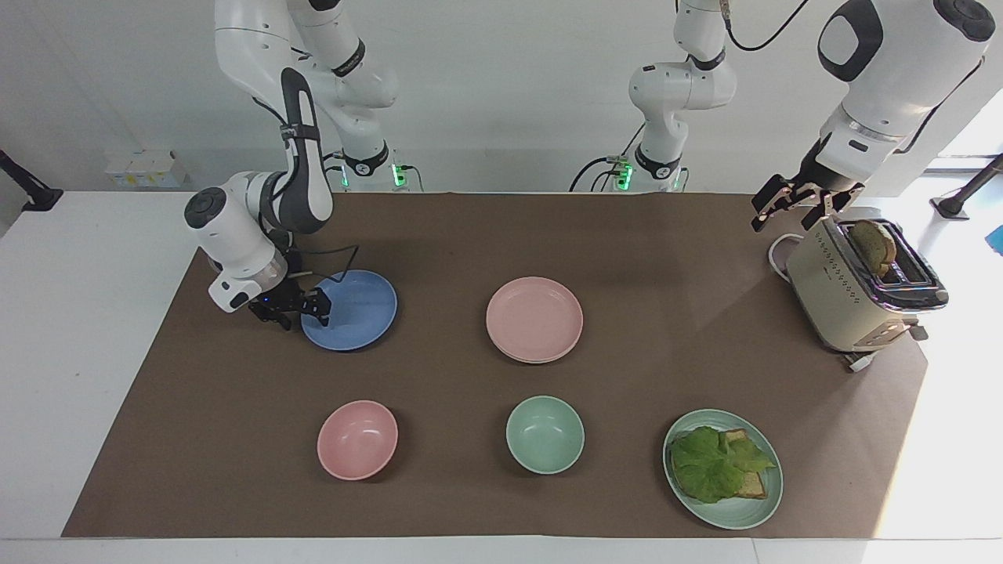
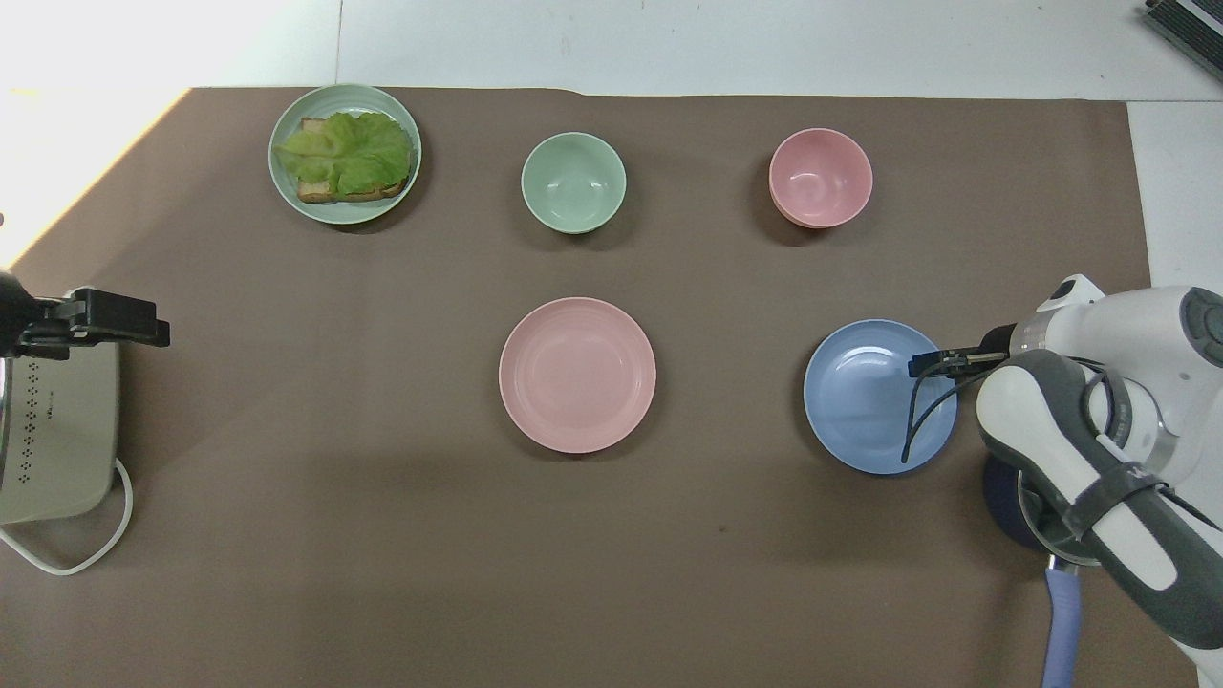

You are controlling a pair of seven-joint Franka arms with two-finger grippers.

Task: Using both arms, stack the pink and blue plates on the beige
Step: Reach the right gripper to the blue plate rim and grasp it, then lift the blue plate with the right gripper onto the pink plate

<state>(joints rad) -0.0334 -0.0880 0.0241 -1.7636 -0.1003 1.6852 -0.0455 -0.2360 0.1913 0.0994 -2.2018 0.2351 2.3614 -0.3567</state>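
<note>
The blue plate (image 1: 356, 308) (image 2: 865, 394) lies flat on the brown mat toward the right arm's end. My right gripper (image 1: 302, 310) (image 2: 941, 360) is low at the plate's rim. Its fingers are still apart, one over the plate and one outside the rim. The pink plate (image 1: 534, 317) (image 2: 577, 374) sits mid-table. A thin second rim shows under its edge, and I see no other sign of the beige plate. My left gripper (image 1: 790, 210) (image 2: 119, 320) hangs open and empty in the air by the toaster.
A cream toaster (image 1: 842, 301) (image 2: 53, 430) holding a bread slice stands at the left arm's end. Farther from the robots are a pink bowl (image 1: 357, 439), a mint bowl (image 1: 544, 434) and a mint plate (image 1: 736, 517) with lettuce on toast. A lilac-handled pan (image 2: 1061, 612) lies under the right arm.
</note>
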